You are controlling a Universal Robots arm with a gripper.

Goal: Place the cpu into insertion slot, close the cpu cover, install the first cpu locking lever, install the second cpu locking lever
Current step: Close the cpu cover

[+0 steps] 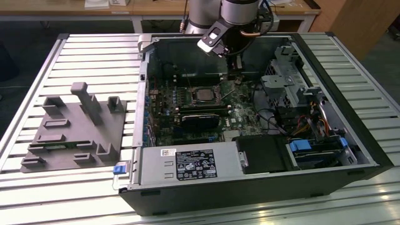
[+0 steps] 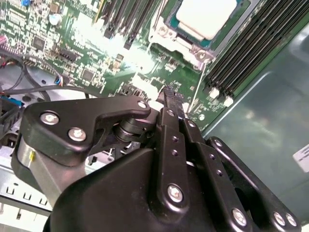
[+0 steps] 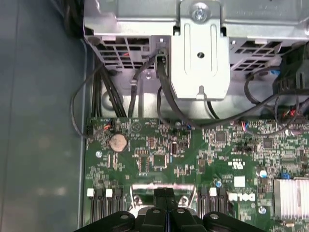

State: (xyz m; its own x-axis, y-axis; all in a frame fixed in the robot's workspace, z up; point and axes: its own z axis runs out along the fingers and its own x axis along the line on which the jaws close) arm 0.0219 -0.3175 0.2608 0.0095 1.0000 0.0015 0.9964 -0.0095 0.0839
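Cpu (image 1: 203, 95) lies flat in the insertion slot (image 1: 192, 95), near the middle of the exterior view and a little toward the exterior view's left of the tool (image 1: 237, 79). The tool hangs from the arm (image 1: 240, 7) inside the open computer case (image 1: 250, 197), low over the green motherboard (image 3: 154, 159). Its black fingers (image 3: 159, 194) are drawn narrow, tips pressed together with nothing seen between them. In the second wrist view a thin wire lever (image 2: 197, 89) runs just beside the tips; whether they touch I cannot tell. Beyond it the cpu cover (image 2: 166, 35) lies down around the cpu's pale top, with black memory slots (image 2: 241, 53) alongside. The case stands on a slatted desk (image 1: 93, 56), and a grey moulded block (image 1: 75, 126) sits at the exterior view's left.
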